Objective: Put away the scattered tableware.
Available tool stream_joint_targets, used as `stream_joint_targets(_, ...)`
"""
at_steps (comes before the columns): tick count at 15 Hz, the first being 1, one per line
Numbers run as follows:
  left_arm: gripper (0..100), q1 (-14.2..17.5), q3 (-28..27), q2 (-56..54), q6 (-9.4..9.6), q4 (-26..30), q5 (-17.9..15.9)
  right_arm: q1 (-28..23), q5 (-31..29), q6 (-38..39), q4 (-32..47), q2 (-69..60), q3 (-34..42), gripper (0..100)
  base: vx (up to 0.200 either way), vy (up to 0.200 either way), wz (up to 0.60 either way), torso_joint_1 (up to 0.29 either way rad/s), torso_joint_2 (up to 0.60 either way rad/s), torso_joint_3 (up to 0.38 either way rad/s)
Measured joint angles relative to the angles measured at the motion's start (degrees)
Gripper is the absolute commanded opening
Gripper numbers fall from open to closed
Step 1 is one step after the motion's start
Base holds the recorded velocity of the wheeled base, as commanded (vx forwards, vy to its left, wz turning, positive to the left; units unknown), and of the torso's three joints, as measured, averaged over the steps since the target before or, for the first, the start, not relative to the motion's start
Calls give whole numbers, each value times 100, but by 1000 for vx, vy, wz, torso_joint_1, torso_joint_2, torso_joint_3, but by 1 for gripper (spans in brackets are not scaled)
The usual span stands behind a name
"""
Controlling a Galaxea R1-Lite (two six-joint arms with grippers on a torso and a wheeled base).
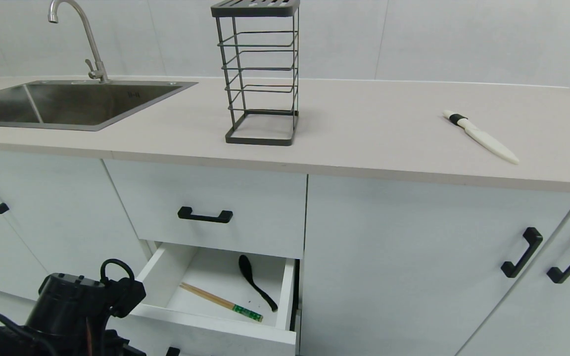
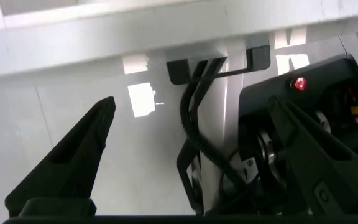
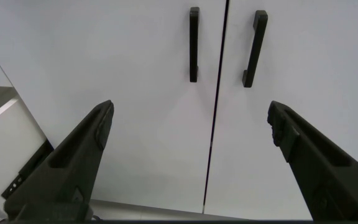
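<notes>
A white knife (image 1: 483,137) with a black band on its handle lies on the right part of the countertop (image 1: 374,128). Below the counter a white drawer (image 1: 215,316) stands pulled out, holding a black spoon (image 1: 255,281) and a pair of wooden chopsticks (image 1: 220,301). My left gripper (image 2: 192,106) is open and holds nothing; it hangs low, in front of the drawer, over the floor. My right gripper (image 3: 190,109) is open and empty too, facing white cabinet doors with two black handles (image 3: 194,43).
A black wire rack (image 1: 260,74) stands at the counter's middle. A steel sink (image 1: 67,104) with a tap (image 1: 84,34) is at the left. A shut drawer with a black handle (image 1: 205,215) sits above the pulled-out one. Cabinet doors (image 1: 413,272) run along the right.
</notes>
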Motion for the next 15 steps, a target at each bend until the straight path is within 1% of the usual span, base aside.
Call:
stream_joint_targets(4,100,17,-52,150,-13,-449,24,0,0,0,0,0,0,100,0,0,0,0,0,0)
stream_joint_targets(5,100,20,-52,193,-13,-479,27,0,0,0,-2,0,0,100,0,0,0,0,0,0)
stream_joint_targets(9,100,33,-63,477,-34,-1035,28,0,0,-2,-2,0,0,100,0,0,0,0,0,0)
stream_joint_targets(15,100,68,-90,896,-38,-1569,22,0,0,0,0,0,0,100,0,0,0,0,0,0)
